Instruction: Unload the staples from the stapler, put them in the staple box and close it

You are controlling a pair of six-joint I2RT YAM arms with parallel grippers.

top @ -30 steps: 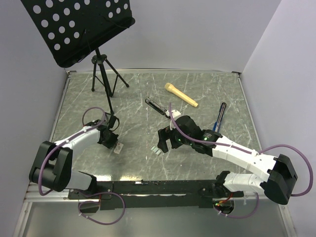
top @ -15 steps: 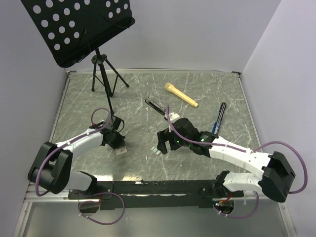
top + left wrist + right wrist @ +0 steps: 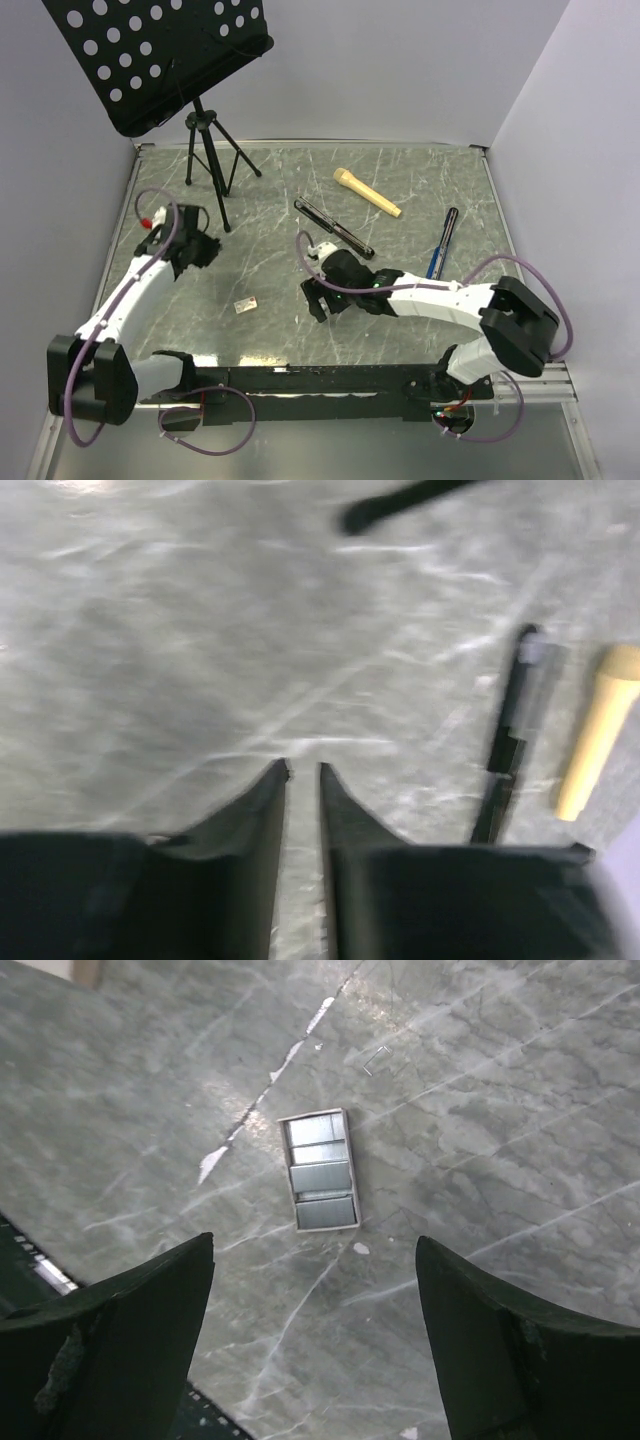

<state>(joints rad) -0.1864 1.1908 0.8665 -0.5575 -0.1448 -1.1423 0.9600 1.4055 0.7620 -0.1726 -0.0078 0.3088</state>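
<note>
The left gripper (image 3: 303, 772) has let go and swung back to the far left. Its fingers stand a narrow slit apart with nothing between them. The small box cover it was holding now lies flat on the table (image 3: 420, 180), alone, toward the near edge, between the two arms. The right gripper (image 3: 312, 1243) has come nearer and leftward, fingers spread wide and empty, hanging over a small tray (image 3: 322, 1170) of staples. The stapler (image 3: 335, 228) lies just beyond it, toward the far side, untouched. I judge the unloading not yet done: the staples still sit in their tray.
</note>
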